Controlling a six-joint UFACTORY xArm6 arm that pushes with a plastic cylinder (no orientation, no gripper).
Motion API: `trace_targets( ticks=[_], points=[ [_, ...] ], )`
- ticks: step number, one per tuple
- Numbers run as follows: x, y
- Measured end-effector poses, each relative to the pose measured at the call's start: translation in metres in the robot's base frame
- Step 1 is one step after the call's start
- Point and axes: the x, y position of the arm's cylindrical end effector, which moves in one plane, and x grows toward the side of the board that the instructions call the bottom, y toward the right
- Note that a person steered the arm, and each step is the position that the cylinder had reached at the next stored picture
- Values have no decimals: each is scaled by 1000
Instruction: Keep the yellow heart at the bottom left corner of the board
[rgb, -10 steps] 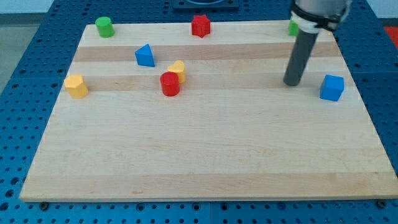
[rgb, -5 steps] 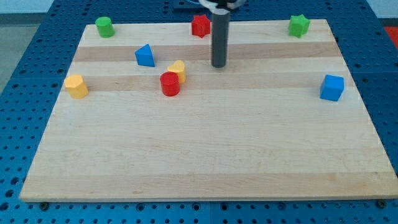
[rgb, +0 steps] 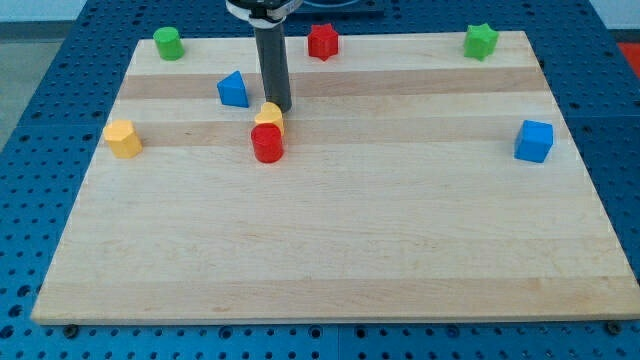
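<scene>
The yellow heart (rgb: 268, 118) lies at the upper middle-left of the wooden board (rgb: 330, 240), touching a red cylinder (rgb: 267, 144) just below it. My tip (rgb: 277, 107) stands right at the heart's upper right edge, touching or almost touching it. The bottom left corner of the board (rgb: 70, 300) is far from the heart.
A blue triangle (rgb: 233, 90) lies left of the rod. A yellow hexagon-like block (rgb: 123, 138) sits at the left edge. A green cylinder (rgb: 168, 43), a red star (rgb: 322, 41) and a green star (rgb: 481, 41) line the top. A blue cube (rgb: 534, 140) is at the right.
My tip moved left across the board from the right side to the yellow heart. The heart and the red cylinder shifted slightly down and left.
</scene>
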Motion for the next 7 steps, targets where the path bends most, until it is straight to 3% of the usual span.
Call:
trace_targets(
  ticks=[4, 7],
  points=[
    [63, -47],
    [104, -117]
  ],
)
